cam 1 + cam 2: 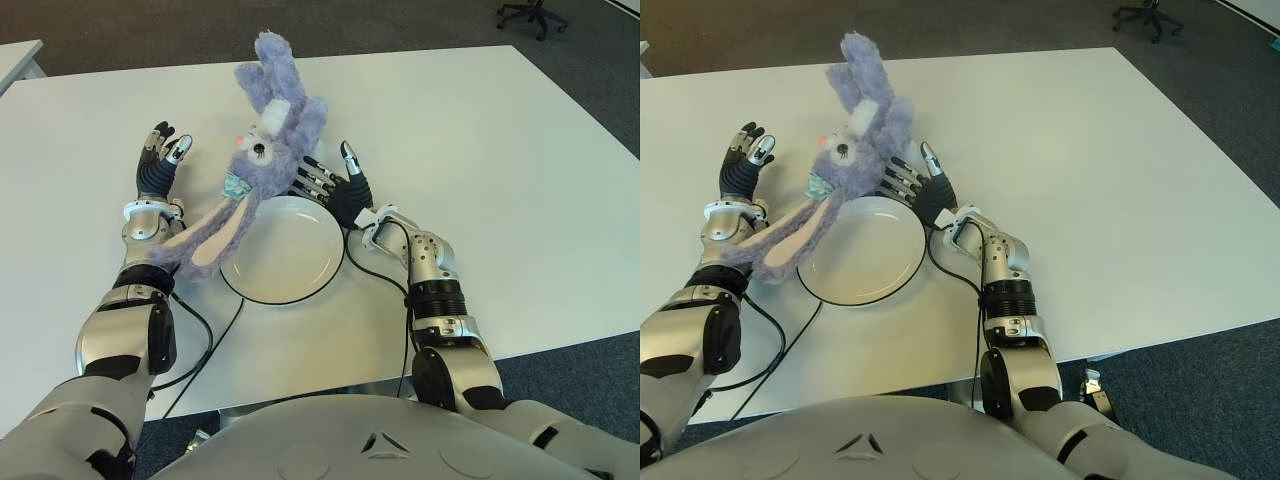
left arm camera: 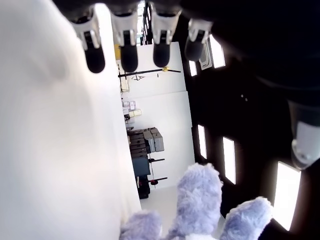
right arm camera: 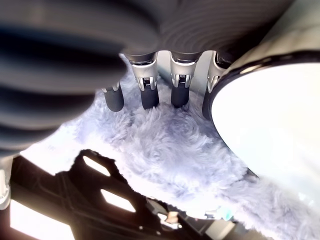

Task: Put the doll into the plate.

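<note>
Doll [image 1: 268,140] leans against the flat, outstretched right hand [image 1: 330,190] at the plate [image 1: 285,250] rim; left hand [image 1: 160,160] spread empty; next, a real grip.

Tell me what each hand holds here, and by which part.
Neither hand grips anything. The right hand presses open fingers against the doll body's side; the left hand is open, beside the doll.

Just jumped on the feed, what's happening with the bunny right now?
The purple plush doll lies at the far-left rim of the white plate, one long ear draped over the left forearm, its body mostly off the plate. The right hand is against the doll's side at the plate's far edge, fingers extended into the fur, not closed around it. The left hand is open, left of the doll, holding nothing. The doll is not yet in the plate.
</note>
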Tool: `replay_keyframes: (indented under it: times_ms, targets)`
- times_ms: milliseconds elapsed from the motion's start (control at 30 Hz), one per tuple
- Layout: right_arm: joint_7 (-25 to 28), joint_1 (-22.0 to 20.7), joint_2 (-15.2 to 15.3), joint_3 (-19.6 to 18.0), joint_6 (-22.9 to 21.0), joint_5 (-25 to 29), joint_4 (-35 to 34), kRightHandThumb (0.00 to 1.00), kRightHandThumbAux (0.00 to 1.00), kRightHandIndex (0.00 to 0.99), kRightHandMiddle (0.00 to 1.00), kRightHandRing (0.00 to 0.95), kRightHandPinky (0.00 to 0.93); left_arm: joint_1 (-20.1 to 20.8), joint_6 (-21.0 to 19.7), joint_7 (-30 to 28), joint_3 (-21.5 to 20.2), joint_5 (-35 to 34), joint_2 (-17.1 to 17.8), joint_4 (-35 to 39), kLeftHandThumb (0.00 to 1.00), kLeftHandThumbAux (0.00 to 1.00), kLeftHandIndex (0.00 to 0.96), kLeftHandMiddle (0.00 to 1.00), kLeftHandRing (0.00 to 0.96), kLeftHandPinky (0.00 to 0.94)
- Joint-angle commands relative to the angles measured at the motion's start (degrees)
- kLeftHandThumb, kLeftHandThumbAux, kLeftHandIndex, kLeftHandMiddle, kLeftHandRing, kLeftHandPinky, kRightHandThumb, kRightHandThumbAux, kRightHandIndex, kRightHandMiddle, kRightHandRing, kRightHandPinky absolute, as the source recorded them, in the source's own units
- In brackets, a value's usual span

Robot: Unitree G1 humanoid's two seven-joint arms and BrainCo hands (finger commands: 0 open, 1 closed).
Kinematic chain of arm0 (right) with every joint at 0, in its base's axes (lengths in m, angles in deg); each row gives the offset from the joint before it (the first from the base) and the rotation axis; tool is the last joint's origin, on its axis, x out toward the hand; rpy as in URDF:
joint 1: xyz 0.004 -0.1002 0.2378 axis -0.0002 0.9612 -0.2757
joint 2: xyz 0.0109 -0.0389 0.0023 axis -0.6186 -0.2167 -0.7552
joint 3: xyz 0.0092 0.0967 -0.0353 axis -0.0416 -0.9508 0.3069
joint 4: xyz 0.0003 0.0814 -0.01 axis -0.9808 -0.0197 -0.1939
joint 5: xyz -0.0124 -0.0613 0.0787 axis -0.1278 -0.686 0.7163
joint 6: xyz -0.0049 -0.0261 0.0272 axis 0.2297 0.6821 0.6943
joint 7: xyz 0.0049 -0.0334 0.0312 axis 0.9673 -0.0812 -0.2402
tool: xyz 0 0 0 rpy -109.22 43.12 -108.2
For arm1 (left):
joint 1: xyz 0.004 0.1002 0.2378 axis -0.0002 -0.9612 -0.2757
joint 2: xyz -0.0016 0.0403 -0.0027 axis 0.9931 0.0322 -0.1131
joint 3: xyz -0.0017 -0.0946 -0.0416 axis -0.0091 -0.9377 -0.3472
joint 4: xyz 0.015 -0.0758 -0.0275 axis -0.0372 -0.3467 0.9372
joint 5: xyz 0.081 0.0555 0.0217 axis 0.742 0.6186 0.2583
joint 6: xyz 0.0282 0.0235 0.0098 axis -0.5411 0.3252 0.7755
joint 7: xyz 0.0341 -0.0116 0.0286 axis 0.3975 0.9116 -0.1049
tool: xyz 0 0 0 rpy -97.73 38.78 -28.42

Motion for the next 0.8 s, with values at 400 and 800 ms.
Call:
replay_keyframes:
  times_ms: [400,800]
  targets:
    - [0.14,1.05,1.6,2.42,-1.4,-4.16,0.99,0.127,0.472,0.0,0.0,0.031,0.143,-4.48,-1.75,0.36,0.63,0.69,-2.6,-2.87,0.0,0.48,0.007,0.08,0.089,0.104]
    - [0.73,2.14,1.54,3.44,3.44,-6.98,0.52,0.185,0.507,0.001,0.0,0.032,0.118,-4.4,-1.83,0.27,0.48,0.49,-2.71,-2.99,0.0,0.475,0.009,0.08,0.091,0.105]
